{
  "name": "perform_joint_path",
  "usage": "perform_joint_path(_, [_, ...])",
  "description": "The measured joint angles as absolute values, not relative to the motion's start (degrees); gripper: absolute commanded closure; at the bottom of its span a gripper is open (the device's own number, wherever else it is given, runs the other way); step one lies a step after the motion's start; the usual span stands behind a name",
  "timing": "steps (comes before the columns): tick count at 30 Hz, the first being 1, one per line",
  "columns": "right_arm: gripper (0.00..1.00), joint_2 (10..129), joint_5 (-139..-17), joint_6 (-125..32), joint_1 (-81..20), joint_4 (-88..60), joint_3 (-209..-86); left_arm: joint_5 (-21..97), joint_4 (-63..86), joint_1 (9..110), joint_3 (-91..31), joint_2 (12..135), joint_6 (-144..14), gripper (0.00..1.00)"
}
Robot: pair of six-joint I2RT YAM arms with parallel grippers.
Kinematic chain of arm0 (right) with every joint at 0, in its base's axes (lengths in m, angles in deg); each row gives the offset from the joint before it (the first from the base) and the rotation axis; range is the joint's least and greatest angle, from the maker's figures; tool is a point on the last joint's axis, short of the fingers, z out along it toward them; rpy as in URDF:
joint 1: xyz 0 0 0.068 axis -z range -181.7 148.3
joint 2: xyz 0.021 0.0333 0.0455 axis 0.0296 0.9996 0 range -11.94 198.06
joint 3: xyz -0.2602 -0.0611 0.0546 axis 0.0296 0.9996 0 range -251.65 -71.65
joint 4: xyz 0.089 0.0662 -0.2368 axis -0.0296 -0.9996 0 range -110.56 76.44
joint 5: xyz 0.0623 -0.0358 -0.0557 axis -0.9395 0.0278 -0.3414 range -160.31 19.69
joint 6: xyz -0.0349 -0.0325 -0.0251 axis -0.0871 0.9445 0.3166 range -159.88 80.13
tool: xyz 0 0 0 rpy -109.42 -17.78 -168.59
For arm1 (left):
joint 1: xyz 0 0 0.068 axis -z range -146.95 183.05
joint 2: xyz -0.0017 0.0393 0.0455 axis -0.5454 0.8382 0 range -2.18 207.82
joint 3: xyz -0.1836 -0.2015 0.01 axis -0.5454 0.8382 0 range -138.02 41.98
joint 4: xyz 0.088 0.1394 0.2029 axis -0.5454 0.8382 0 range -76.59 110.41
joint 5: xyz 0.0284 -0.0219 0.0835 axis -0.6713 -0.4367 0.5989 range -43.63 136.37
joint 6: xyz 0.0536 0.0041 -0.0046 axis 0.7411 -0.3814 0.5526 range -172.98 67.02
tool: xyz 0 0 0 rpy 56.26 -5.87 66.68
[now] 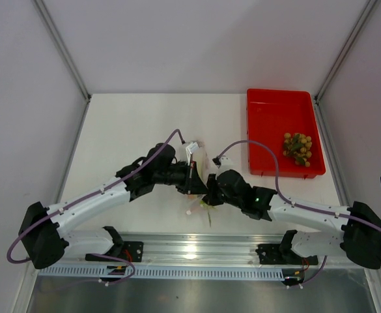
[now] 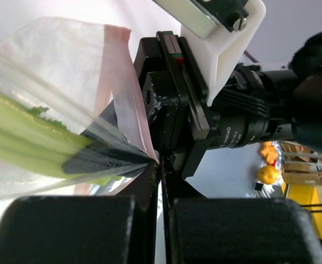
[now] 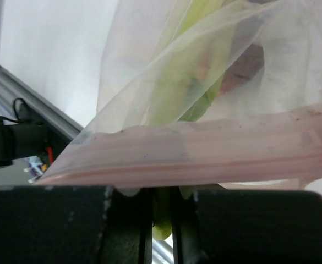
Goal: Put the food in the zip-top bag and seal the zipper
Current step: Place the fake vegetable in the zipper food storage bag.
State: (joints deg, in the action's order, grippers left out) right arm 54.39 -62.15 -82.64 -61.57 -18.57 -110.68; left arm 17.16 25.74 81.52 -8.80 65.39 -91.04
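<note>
- Nearest the lens on your left wrist, the left pincer (image 2: 159,165) is clenched hard on a gathered fold of the zip-top bag (image 2: 50,71), with its jaws pressed together on the film.
- On the other wrist, your right pincer (image 3: 161,190) is nipped almost closed on a green piece of the vegetable, right under the pink zipper (image 3: 205,151). A bit of green shows in the slit between the jaws.
- Both pincers meet near the middle of the bench (image 1: 131,124), the left holding the bag up and the right holding the vegetable.
- Inside the film you can see the leek-like stalk (image 2: 34,137) and, behind it, a dark red shape that looks like the wedge (image 3: 243,63).
- Expect the bag to be thin, limp and slippery, and it will likely sag and crumple wherever it has no support. The stiffer zipper strip looks like the best place to take hold.
- The stalk looks light but long, so it may lever the mouth open.
- Farther right, the grapes (image 1: 298,149) lie in the red tray (image 1: 268,111), not yet bagged. They are small and knobbly and probably roll, so grip the cluster gently.
- Beyond that, the bench is smooth and white, with plain pale walls (image 1: 197,39) closing in the cell.
</note>
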Motion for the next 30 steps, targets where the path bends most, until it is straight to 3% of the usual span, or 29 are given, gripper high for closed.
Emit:
perform_joint_path(9, [1.0,55.4,-59.2,-83.6,-61.5,-12.3,-107.3,18.4,24.0,81.3,-6.5,65.4,-92.6,0.99])
perform_joint_path(12, [0.84,54.3,-56.9,-85.2,-60.9,-10.0,-104.8,15.8,21.5,82.3,-6.4,65.1,-94.5,0.99])
perform_joint_path(13, [0.69,54.4,-56.7,-85.3,-60.7,-10.0,-104.6,15.3,20.8,82.7,-6.4,64.8,-95.1,0.99])
perform_joint_path(15, [0.55,54.8,-56.6,-85.3,-60.5,-10.2,-104.7,14.5,20.0,82.9,-6.4,64.3,-95.6,0.99])
perform_joint_path(21, [0.35,54.9,-56.4,-83.6,-59.8,-14.2,-106.1,12.9,19.7,83.4,-6.9,63.5,-96.5,0.99])
perform_joint_path(26, [0.35,48.5,-56.6,-82.8,-59.8,-20.8,-106.4,12.6,19.5,83.5,-7.4,63.5,-96.5,0.99])
perform_joint_path(30, [0.43,39.9,-56.8,-82.8,-59.8,-27.1,-107.4,12.5,20.1,83.6,-8.3,63.5,-96.5,0.99])
